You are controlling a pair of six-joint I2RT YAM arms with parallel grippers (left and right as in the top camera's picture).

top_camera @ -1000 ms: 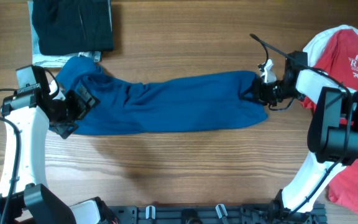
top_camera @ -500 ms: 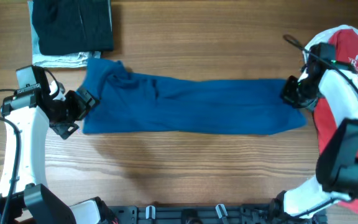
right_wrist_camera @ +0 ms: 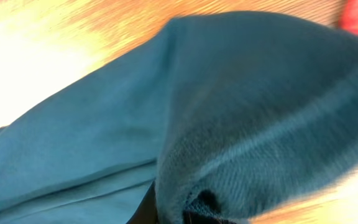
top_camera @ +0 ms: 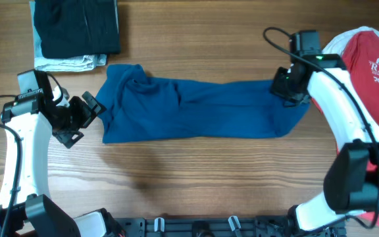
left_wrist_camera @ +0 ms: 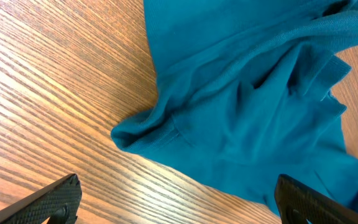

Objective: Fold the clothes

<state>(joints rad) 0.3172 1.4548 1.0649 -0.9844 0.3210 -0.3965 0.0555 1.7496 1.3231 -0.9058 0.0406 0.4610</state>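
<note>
Wood-grain table (top_camera: 196,178), blue shirt (top_camera: 196,108) stretched lengthwise across its middle. Left arm bent at the left edge, left gripper (top_camera: 83,120) spread wide, just beside the shirt's left end, holding nothing. Right arm reaching in past the red T-shirt (top_camera: 367,52), right gripper (top_camera: 285,85) pinched tight on the shirt's right end. Since half a second ago: right gripper shifted leftward and farther from the robot's base, shirt's left end dragged away from the left gripper.
</note>
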